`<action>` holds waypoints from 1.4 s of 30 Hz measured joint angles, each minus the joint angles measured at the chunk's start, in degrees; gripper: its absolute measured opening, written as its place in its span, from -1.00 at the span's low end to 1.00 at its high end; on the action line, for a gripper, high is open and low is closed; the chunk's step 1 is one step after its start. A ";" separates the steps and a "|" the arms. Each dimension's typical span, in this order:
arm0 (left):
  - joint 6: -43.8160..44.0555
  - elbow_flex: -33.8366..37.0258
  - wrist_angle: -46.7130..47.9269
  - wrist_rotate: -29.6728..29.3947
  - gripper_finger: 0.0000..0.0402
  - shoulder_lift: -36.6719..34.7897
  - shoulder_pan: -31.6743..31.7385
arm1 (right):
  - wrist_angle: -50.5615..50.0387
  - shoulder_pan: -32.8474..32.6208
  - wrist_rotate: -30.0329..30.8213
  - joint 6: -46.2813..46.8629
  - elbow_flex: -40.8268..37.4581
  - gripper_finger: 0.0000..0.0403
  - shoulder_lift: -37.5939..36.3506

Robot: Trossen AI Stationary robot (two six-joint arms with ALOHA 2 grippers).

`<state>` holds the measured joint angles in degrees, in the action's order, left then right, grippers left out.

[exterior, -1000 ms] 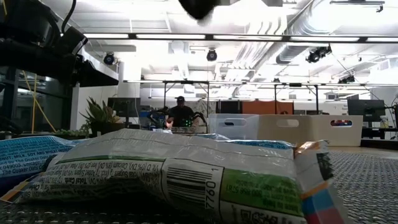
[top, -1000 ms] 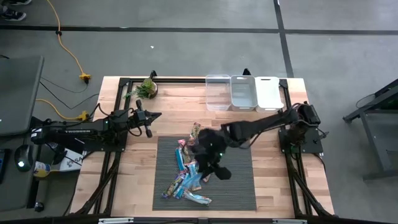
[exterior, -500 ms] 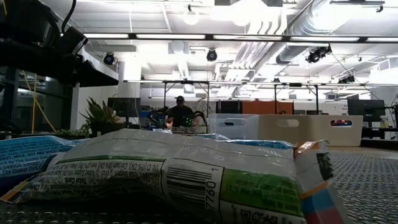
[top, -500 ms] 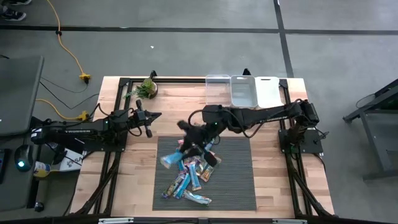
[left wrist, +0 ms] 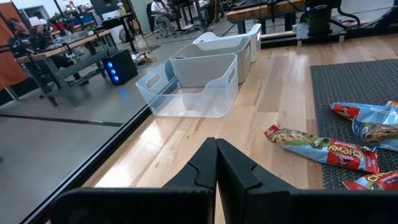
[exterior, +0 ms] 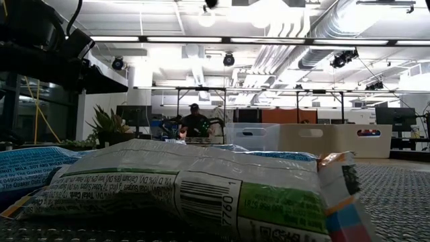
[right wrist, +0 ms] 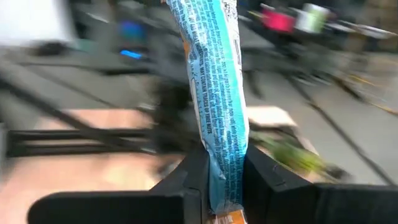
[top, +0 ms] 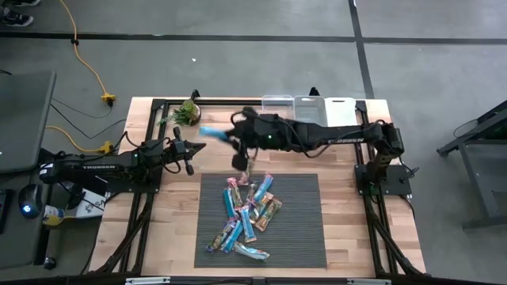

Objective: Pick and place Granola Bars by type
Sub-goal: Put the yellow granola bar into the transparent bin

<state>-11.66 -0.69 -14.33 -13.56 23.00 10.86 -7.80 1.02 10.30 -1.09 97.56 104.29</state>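
From above, a wooden bench (top: 348,206) carries a dark ribbed mat (top: 305,237) in its near middle. The right arm reaches leftward across the far half of the bench. Its right hand (top: 228,136) pinches one end of a light blue granola bar (top: 211,131), which sticks out to the left, lifted above bare wood, far of the mat and right of a small potted plant (top: 188,112). The remaining loose bars (top: 247,214) lie heaped on the mat in blue, pink, green and tan wrappers, well apart from that hand. Three open bins (top: 310,111), one clear and two white, line the far edge, partly behind the arm. The left arm waits along the left side, its left hand (top: 192,150) pressed together and holding nothing, over bare wood.

From bench height, a green and white wrapped bar (exterior: 201,191) with a barcode fills the near foreground, a blue wrapper (exterior: 30,171) to its left. The bins (exterior: 306,140) stand far behind, and a person (exterior: 195,124) sits in the room beyond.

From the left wrist, the left hand's dark fingers (left wrist: 233,171) meet with no gap. Beyond them are the bins (left wrist: 202,81), and pink and blue bars (left wrist: 329,148) at the mat's edge.

From the right wrist, the right hand's fingers (right wrist: 267,174) clamp the near end of the blue bar (right wrist: 214,81), which stands straight out from them, shiny, with dark print and an orange patch at the gripped end. The background is blurred.
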 joint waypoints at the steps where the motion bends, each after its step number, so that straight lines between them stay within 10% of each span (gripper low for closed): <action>1: 0.00 0.00 0.00 -0.02 -1.00 0.00 0.01 | -1.09 0.79 2.60 0.00 0.00 -0.77 0.00; 9: 0.00 0.00 -0.01 -0.01 -1.00 0.01 -0.01 | -18.93 8.49 20.28 9.68 0.00 -0.75 0.00; 16: 0.00 0.00 0.00 0.00 -1.00 0.00 0.01 | -34.83 17.31 20.52 15.59 -0.12 -0.74 0.00; 30: 0.00 0.00 0.00 -0.02 -1.00 0.00 0.00 | -20.96 31.99 -5.27 28.59 -19.23 -0.74 -0.02; 42: 0.00 0.00 0.00 0.00 -1.00 0.02 0.00 | -11.09 32.34 -10.86 32.64 -30.75 -0.74 0.00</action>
<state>-11.66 -0.69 -14.33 -13.56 23.02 10.86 -18.89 33.36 -0.56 31.55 66.81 104.29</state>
